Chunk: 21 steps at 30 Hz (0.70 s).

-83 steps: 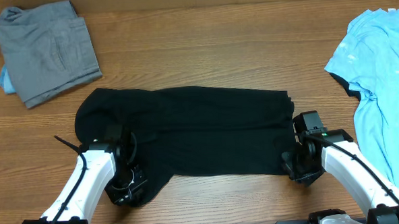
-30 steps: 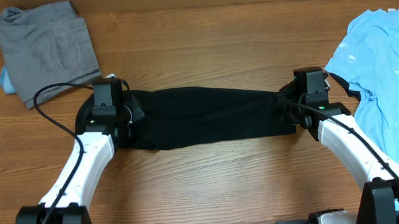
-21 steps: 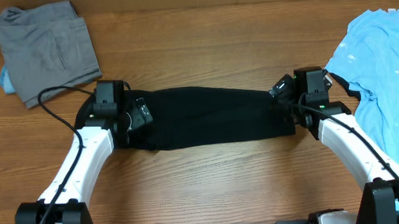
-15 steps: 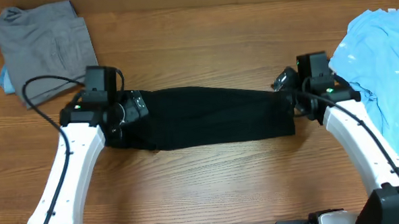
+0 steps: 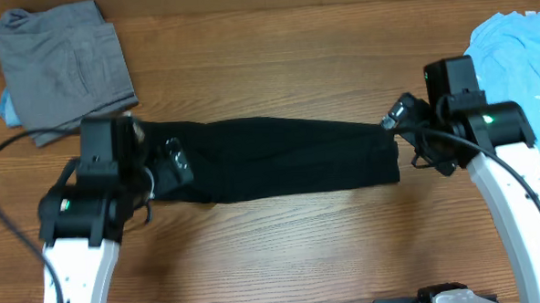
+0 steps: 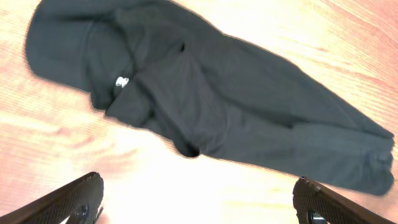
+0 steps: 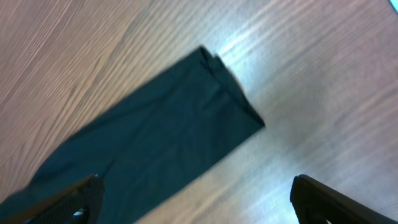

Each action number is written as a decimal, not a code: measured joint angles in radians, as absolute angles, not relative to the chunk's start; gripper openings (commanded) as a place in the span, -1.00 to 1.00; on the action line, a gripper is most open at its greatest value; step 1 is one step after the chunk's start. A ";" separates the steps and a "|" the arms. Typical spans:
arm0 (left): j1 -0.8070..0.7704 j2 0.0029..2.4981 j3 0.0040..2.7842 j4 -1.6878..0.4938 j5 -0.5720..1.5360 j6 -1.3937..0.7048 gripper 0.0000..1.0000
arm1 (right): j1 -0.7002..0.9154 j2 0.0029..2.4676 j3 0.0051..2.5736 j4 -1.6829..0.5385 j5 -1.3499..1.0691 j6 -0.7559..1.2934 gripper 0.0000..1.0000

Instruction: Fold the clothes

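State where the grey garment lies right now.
In the overhead view, the grey garment lies at the far left corner, beyond the left end of the black shirt.

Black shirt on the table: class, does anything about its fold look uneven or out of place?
Yes. The black shirt lies in a long strip, but its collar end is bunched and lumpy, with a small white mark showing, while the opposite end is fairly square.

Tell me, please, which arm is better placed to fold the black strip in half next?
Probably right: the right fingers hang open by the black shirt's flat, squared end; the left fingers face its bunched collar end.
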<state>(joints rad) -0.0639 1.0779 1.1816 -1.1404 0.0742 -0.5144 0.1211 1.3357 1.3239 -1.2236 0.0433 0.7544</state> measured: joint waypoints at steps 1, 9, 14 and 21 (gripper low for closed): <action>-0.064 1.052 1.184 -1.158 0.074 -0.523 1.00 | 0.121 1.313 1.326 -1.242 0.033 0.754 1.00; -0.122 1.016 1.082 -1.182 0.080 -0.617 1.00 | 0.121 1.285 1.331 -1.320 0.003 0.754 1.00; -0.224 1.058 0.920 -1.034 0.181 -0.661 1.00 | 0.121 1.285 1.331 -1.321 0.003 0.746 1.00; -0.330 1.215 0.884 -0.967 0.173 -0.819 1.00 | 0.121 1.285 1.331 -1.320 0.003 0.738 1.00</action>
